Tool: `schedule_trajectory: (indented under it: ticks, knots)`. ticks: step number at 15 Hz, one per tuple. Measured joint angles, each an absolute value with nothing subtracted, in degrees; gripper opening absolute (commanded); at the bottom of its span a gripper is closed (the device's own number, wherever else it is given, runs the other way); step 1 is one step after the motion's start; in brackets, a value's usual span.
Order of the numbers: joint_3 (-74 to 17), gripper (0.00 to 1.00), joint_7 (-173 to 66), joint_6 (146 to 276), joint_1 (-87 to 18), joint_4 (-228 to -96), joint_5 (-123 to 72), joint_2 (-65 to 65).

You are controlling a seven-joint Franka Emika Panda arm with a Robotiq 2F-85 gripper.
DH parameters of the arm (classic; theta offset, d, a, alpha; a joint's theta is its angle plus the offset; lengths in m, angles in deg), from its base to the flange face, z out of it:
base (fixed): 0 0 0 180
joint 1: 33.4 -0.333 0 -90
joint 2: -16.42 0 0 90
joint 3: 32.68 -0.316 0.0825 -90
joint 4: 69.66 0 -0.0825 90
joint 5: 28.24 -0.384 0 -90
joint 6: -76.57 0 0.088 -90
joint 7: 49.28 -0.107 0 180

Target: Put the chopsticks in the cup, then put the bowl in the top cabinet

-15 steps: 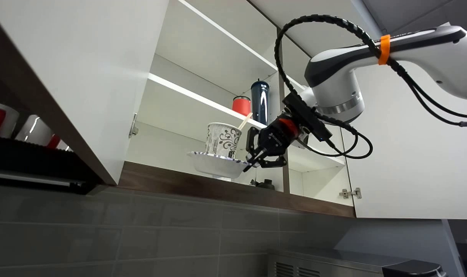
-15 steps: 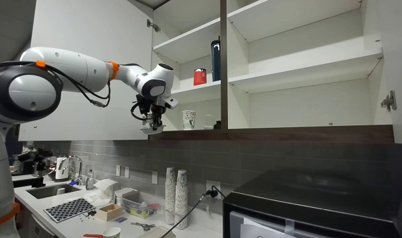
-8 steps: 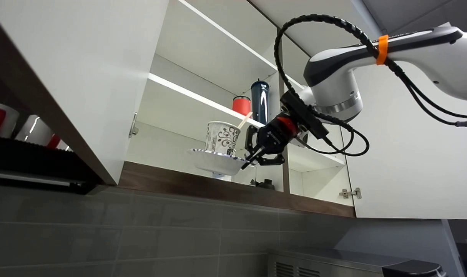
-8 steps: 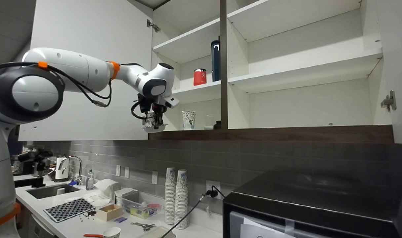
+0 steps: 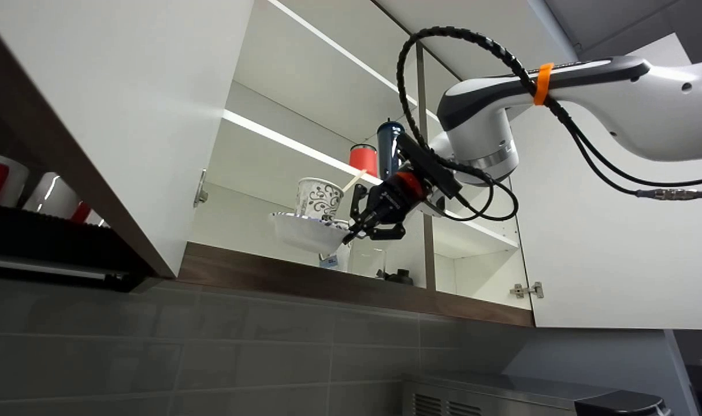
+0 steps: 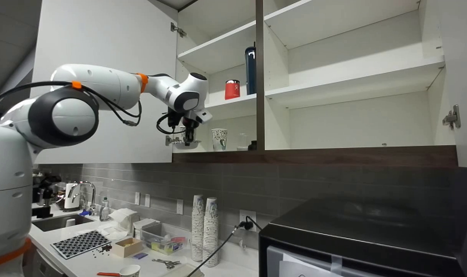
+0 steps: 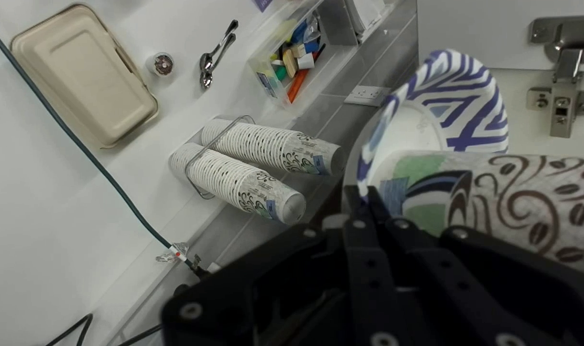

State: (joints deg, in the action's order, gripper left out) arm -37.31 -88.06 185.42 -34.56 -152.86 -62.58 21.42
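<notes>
White walls of the top cabinet (image 5: 238, 215) rise beyond the gripper (image 5: 350, 236). Left of it, in an exterior view, the bowl (image 5: 304, 235) bears the cup (image 5: 318, 198), chopsticks (image 5: 355, 180) inside leaning rightward; barely parted jaws pinch the bowl's rim. Stowing the bowl seems in hand, next needing a level push inward.

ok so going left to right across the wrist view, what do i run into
beige takeout clamshell, small round container, metal spoons, clear plastic bin, purple-patterned paper bowl, metal cabinet hinge
</notes>
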Motion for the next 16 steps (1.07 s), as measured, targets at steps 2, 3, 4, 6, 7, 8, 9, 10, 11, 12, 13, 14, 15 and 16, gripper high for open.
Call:
schedule_trajectory:
  ticks: [2,3,4,6,7,8,9,10,11,12,13,14,15,16]
  knots:
    - [-37.36,0.00,-89.75,185.53,-34.94,-150.48,-61.85,19.57]
    - [-37.39,0.00,-90.52,185.64,-35.15,-149.40,-61.24,18.71]
    - [-37.41,0.00,-91.17,185.74,-35.40,-148.39,-60.36,17.89]
    - [-37.50,0.00,-92.46,185.95,-35.92,-146.33,-58.43,16.29]
    - [-37.57,0.00,-93.21,186.02,-36.16,-145.23,-57.48,15.49]
    - [-37.58,0.00,-93.90,186.05,-36.43,-144.15,-56.55,14.71]
    - [-37.67,0.00,-94.63,186.07,-36.64,-143.05,-55.65,13.91]
    - [-37.81,0.00,-95.36,186.09,-36.79,-142.06,-54.90,13.15]
    - [-37.93,0.00,-96.03,186.10,-36.98,-141.04,-54.15,12.36]
    - [-38.03,0.00,-96.73,186.10,-37.19,-140.00,-53.45,11.54]
    - [-38.19,0.00,-97.49,186.10,-37.35,-138.95,-52.85,10.73]
    - [-38.31,0.00,-98.19,186.10,-37.54,-137.92,-52.27,9.88]
    - [-38.39,0.00,-98.92,186.10,-37.79,-136.83,-51.67,9.03]
    - [-38.42,0.00,-99.63,186.10,-38.07,-135.73,-51.16,8.19]
